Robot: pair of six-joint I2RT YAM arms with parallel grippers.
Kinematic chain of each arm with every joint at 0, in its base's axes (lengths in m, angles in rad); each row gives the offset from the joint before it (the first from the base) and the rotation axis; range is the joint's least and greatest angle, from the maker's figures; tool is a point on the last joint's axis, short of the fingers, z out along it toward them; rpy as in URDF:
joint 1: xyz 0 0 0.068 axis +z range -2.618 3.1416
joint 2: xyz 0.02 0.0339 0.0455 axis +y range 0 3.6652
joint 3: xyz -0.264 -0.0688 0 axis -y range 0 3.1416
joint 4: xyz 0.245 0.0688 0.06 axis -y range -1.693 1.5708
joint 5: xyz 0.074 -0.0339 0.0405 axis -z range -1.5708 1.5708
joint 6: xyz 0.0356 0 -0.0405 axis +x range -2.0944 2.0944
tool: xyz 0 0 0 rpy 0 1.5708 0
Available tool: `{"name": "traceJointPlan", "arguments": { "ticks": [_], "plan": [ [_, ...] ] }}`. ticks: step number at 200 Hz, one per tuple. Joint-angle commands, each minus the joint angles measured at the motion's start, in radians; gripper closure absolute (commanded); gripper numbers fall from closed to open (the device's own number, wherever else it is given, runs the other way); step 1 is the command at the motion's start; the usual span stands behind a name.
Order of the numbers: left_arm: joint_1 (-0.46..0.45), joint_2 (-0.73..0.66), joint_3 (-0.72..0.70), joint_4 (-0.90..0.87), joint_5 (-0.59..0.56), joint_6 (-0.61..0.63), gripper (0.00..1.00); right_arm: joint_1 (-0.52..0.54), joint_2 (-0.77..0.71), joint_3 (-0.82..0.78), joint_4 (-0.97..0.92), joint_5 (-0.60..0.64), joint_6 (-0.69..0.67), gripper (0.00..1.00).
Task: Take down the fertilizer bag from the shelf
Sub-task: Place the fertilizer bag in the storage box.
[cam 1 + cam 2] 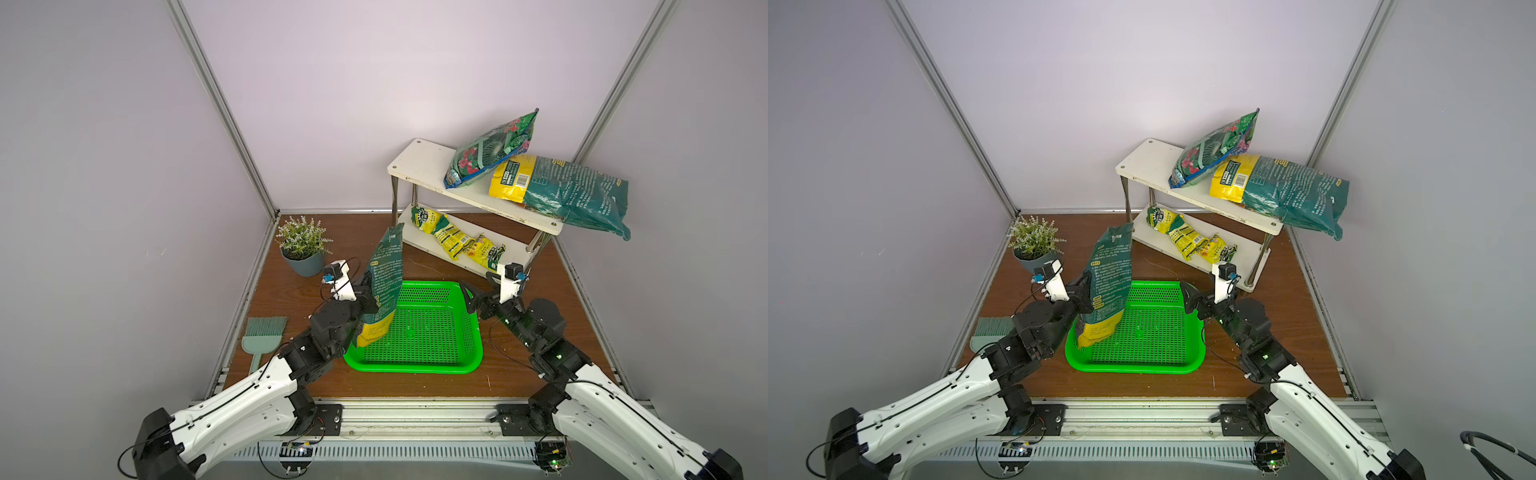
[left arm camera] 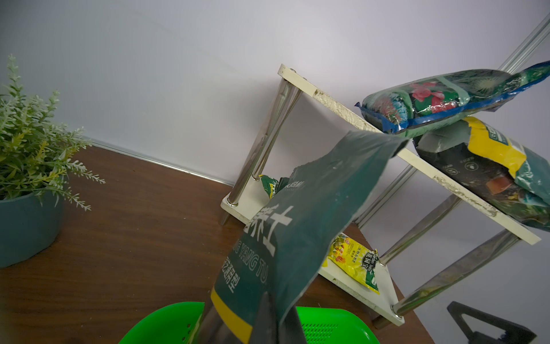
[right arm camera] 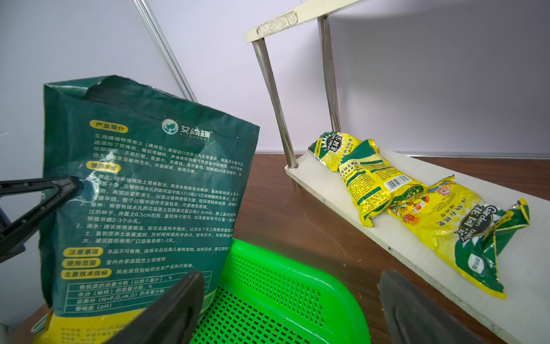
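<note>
While I hold the fertilizer bag upright by one side edge, the weak spot, as I judge it, is that narrow pinch. The bag is tall and floppy and its weight seems to sit low in the yellow end, so it could slide through the grip or swing round it.

The bag is off the shelf and well apart from it, hanging at the left rim of the green basket. Its lower end overlaps that rim in both top views; I cannot tell whether it touches. If I let go here, it may catch the rim and topple outward onto the tabletop instead of falling flat inside.

A second risk sits on the shelf's top board. The teal bag overhangs the far end and the floral bag leans on it, so a knock to the shelf could bring either down. My right arm is the likelier culprit, since it is near the shelf's front leg.

My left end effector is clamped tight on the bag's edge, about halfway up. My right end effector is spread wide and holds nothing. It hovers at the basket's right rim, apart from the bag.
</note>
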Motion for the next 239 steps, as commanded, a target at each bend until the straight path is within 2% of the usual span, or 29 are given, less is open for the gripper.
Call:
{"name": "traceJointPlan", "arguments": {
  "ticks": [1, 58, 106, 129, 163, 180, 206, 239],
  "plan": [
    [-0.008, -0.081, -0.014, 0.312, -0.025, 0.016, 0.99, 0.002, -0.005, 0.001, 0.05, -0.007, -0.001, 0.01],
    [-0.016, -0.296, -0.296, 0.345, -0.074, -0.11, 0.99, 0.003, 0.028, 0.001, 0.074, -0.036, 0.015, 0.02],
    [-0.036, -0.51, -0.461, 0.299, -0.123, -0.145, 0.99, 0.003, 0.036, -0.005, 0.082, -0.028, 0.023, 0.02],
    [-0.049, -0.542, -0.495, 0.298, -0.071, -0.14, 0.99, 0.002, 0.042, -0.008, 0.092, -0.03, 0.03, 0.02],
    [-0.107, -0.569, -0.539, 0.296, -0.074, -0.127, 0.99, 0.003, 0.061, -0.004, 0.095, -0.036, 0.032, 0.02],
    [-0.117, -0.64, -0.574, 0.277, -0.053, -0.133, 0.99, 0.003, 0.067, -0.005, 0.097, -0.029, 0.031, 0.02],
    [-0.117, -0.783, -0.592, 0.137, -0.058, -0.142, 0.99, 0.003, 0.082, -0.003, 0.102, -0.024, 0.039, 0.02],
    [-0.119, -0.748, -0.603, 0.106, -0.05, -0.188, 0.99, 0.004, 0.111, 0.005, 0.11, -0.002, 0.044, 0.02]
  ]
}}
